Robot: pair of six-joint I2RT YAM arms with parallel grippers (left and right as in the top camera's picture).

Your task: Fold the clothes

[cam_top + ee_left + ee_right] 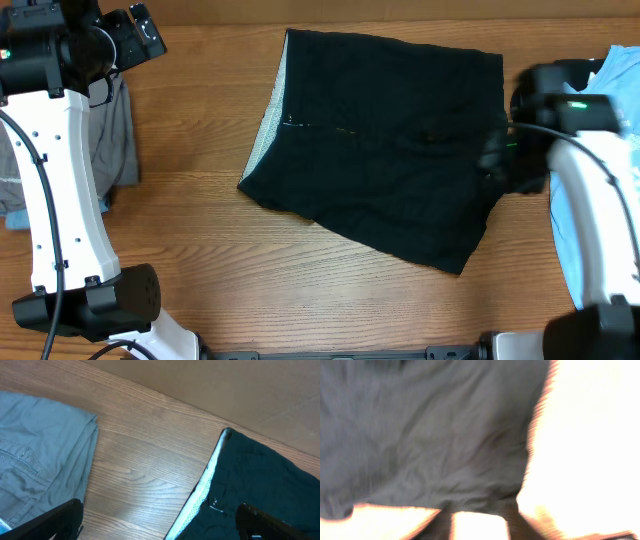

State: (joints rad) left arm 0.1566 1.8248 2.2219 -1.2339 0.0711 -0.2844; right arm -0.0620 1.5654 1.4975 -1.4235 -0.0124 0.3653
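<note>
Overhead, black shorts (380, 150) are lying spread on the worktop (200, 260), with grey clothes (118, 140) lying at the left. The left jaws are hovering wide apart; the right jaws are showing only as blur, partly open, though I cannot tell whether they are opening or closing.

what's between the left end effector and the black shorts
Nothing visible. Only bare table separates the open left end effector from the pale waistband edge of the black shorts; the grey garment lies off to its other side.
</note>
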